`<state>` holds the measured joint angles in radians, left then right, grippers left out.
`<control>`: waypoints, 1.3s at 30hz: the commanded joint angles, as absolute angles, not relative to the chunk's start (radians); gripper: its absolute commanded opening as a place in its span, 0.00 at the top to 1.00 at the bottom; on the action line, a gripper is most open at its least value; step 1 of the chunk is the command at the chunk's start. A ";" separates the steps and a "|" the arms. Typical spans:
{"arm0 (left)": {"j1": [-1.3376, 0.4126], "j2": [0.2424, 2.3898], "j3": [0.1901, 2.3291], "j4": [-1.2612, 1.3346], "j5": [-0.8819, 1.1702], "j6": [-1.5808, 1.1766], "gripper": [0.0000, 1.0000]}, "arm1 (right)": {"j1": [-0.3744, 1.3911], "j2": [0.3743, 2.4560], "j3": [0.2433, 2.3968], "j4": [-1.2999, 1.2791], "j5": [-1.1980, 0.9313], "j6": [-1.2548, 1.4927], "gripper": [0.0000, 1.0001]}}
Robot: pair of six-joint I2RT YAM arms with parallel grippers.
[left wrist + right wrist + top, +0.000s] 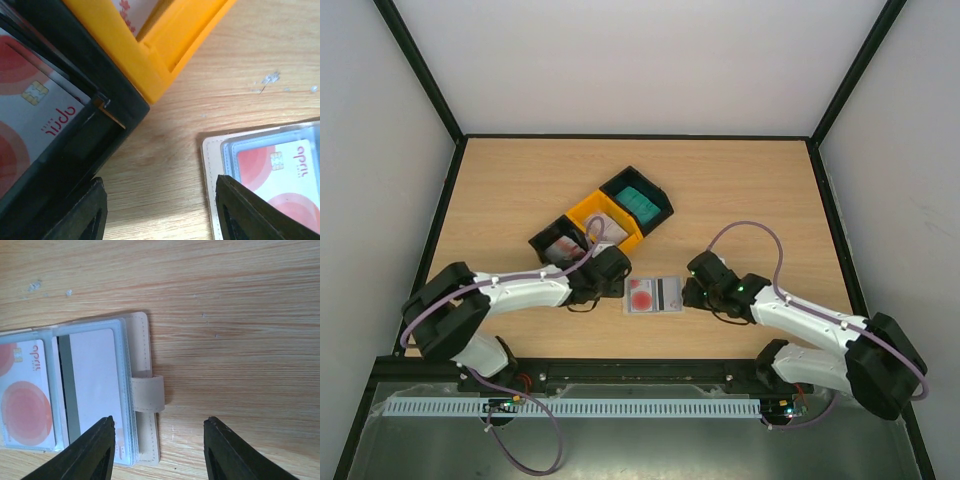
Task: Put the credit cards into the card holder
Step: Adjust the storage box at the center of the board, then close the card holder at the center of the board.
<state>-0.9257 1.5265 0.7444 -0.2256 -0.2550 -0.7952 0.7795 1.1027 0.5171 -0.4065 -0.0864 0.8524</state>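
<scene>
The card holder point(654, 294) lies open on the table between my two grippers. It is beige outside with light blue sleeves. A white credit card with red blotches point(641, 295) fills its left half and a white-grey card with a dark stripe point(95, 385) its right half. My left gripper point(619, 282) hangs open just left of the holder's edge point(212, 190), with bare wood between its fingers. My right gripper point(159, 447) is open over the holder's right edge and snap tab point(148, 394). Another red-blotched card point(30, 115) lies in the near black tray. A teal card point(642, 204) lies in the far black tray.
Three joined trays run diagonally behind the holder: black point(548, 240), yellow point(588, 210), black point(662, 196). The yellow tray's wall point(155, 55) stands close ahead of my left gripper. A black frame borders the table.
</scene>
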 commanded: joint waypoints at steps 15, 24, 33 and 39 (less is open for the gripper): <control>-0.973 1.461 0.654 -0.097 -0.074 -0.953 0.44 | 0.810 1.217 0.511 -0.295 -0.165 0.834 0.46; -0.980 1.535 0.657 -0.110 -0.050 -0.979 0.60 | 0.810 1.232 0.414 -0.119 -0.229 0.929 0.49; -0.985 1.611 0.664 -0.129 -0.038 -0.980 0.78 | 0.795 1.166 0.290 0.131 -0.344 1.058 0.54; -0.989 1.618 0.663 -0.132 -0.049 -0.981 0.79 | 0.784 1.050 0.265 0.213 -0.377 1.092 0.54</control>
